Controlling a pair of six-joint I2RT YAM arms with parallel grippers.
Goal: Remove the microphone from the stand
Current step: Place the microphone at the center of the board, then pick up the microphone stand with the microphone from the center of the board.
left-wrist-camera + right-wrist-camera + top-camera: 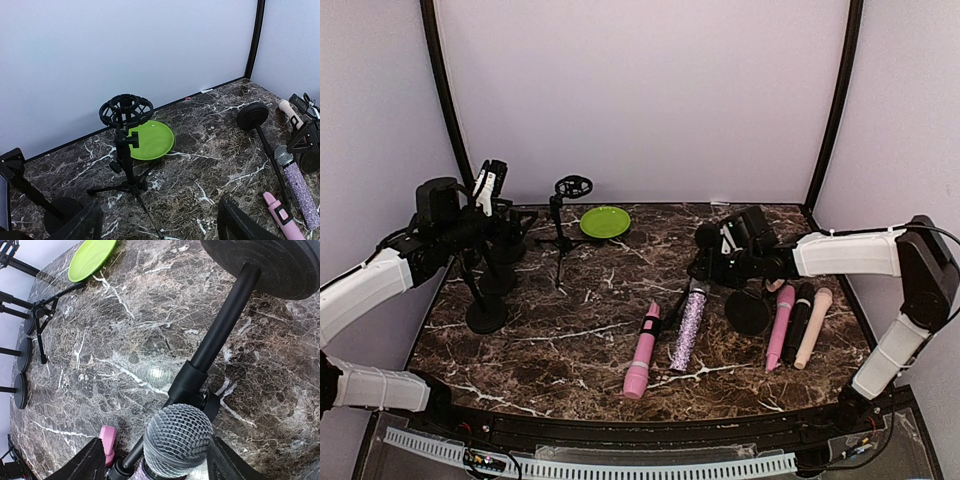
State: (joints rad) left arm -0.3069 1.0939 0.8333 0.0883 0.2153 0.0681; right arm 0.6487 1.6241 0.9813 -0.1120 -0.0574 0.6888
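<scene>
A silver-glitter microphone (688, 328) lies on the marble table beside a toppled black stand (748, 312). In the right wrist view its grey mesh head (177, 440) sits over the stand's pole joint (192, 385). Whether the stand's clip still holds it is hidden. My right gripper (156, 465) is open around that head. One finger (82, 462) stands well off it and the other is close beside it. In the top view the right gripper (705, 268) hovers just behind the head. My left gripper (488, 185) hangs open at the back left, and the left wrist view shows nothing between its fingers (75, 225).
A pink microphone (641, 352) lies left of the glitter one. Pink, black and beige microphones (798, 322) lie at the right. A tripod stand with a ring mount (570, 190) and a green plate (605, 221) are at the back. Round-base stands (486, 316) cluster at left.
</scene>
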